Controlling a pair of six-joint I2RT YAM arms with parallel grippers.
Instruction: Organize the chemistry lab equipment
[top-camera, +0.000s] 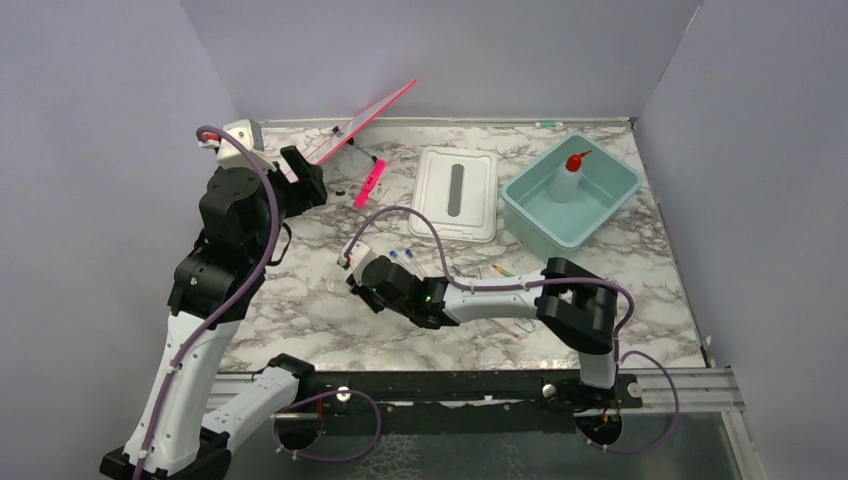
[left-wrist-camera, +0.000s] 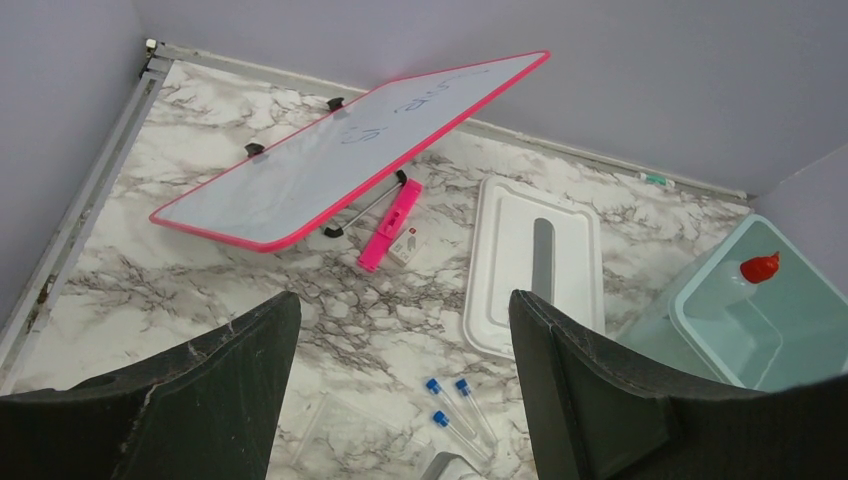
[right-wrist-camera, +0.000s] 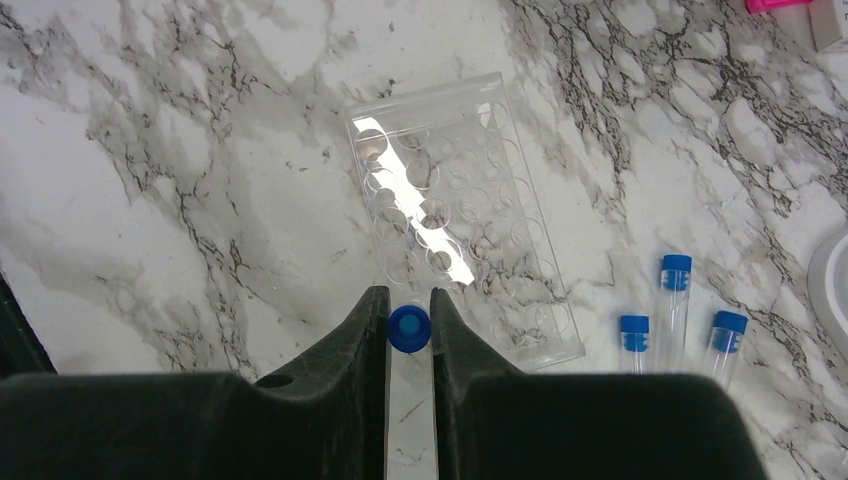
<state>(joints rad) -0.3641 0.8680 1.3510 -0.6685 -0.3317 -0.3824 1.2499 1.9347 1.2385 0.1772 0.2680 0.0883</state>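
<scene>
Barely begun: squeeze bottle (top-camera: 572, 175) sits in the tub (top-camera: 520, 205); right gripper (right-wrist-camera: 408, 302) pinches one blue-capped tube (right-wrist-camera: 409, 329) near the rack (right-wrist-camera: 460, 220); three loose tubes (right-wrist-camera: 675, 300) wait; left gripper (left-wrist-camera: 405, 330) spread

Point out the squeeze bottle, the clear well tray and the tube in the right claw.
squeeze bottle (top-camera: 566, 186), top view, white body.
clear well tray (right-wrist-camera: 462, 222), right wrist view, its middle.
held tube (right-wrist-camera: 409, 329), right wrist view, blue cap.
</scene>
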